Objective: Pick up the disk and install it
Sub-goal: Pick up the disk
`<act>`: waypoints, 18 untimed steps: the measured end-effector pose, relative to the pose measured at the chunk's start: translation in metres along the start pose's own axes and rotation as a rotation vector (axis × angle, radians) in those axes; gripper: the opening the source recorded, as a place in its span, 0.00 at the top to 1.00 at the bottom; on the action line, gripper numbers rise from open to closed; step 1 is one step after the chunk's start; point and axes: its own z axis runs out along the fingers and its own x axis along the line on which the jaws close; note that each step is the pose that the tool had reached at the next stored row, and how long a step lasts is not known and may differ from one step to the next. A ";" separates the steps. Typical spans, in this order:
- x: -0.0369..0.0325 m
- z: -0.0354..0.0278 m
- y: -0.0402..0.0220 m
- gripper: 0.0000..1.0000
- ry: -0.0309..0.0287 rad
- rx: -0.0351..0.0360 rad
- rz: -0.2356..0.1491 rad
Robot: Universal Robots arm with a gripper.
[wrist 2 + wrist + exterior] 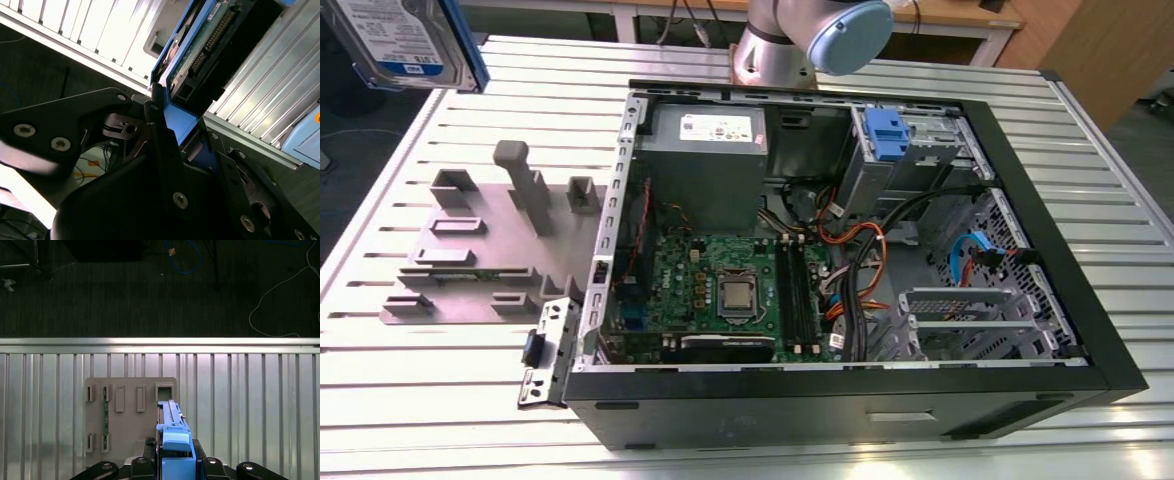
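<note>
While our gripper point(176, 119) is pinching the flat silver blue-framed hard drive point(403, 42) between its jaws, we're holding it high at ten o'clock, likely clearing the grey fixture plate point(467, 275).
</note>
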 end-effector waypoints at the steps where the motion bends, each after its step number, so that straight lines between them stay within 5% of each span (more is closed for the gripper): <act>1: 0.0000 -0.0010 0.0000 0.64 0.0000 0.0001 0.000; 18: -0.0001 -0.0197 0.0002 0.64 0.0000 -0.0001 0.000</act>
